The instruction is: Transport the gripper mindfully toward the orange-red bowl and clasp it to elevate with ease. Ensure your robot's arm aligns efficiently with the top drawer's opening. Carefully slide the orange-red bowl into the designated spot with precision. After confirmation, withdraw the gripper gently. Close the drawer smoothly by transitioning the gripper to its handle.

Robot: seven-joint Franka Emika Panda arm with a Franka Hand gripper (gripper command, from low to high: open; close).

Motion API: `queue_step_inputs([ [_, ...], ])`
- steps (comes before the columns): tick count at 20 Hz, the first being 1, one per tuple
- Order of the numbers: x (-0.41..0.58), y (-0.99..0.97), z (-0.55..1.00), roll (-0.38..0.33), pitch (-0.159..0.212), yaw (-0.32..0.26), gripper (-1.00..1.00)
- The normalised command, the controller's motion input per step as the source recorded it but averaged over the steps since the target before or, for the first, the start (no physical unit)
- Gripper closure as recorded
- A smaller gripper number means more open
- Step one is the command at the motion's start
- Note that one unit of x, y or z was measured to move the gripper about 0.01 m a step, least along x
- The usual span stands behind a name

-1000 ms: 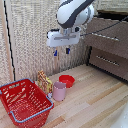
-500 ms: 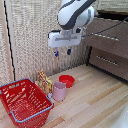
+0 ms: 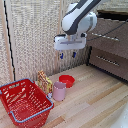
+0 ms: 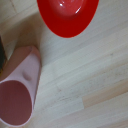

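Round glossy red bowl [image 3: 66,80] upright, mouth up, on pale wood counter [image 3: 95,105]; tool [image 3: 67,54] above, released.

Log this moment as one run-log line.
phase: approach | gripper: open, empty, above orange-red bowl | bowl: on counter beside pink cup | top drawer: open
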Motion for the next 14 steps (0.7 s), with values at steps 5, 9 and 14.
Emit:
queue_step_inputs([
  [5,0.035,-0.27,-0.28,-0.002,0.067,-0.117,-1.00],
  [9,0.014,-0.16,-0.36,-0.030,0.046,-0.084,-1.00],
  [14,0.034,-0.10,-0.37,-0.052,0.004,-0.057,-1.00],
])
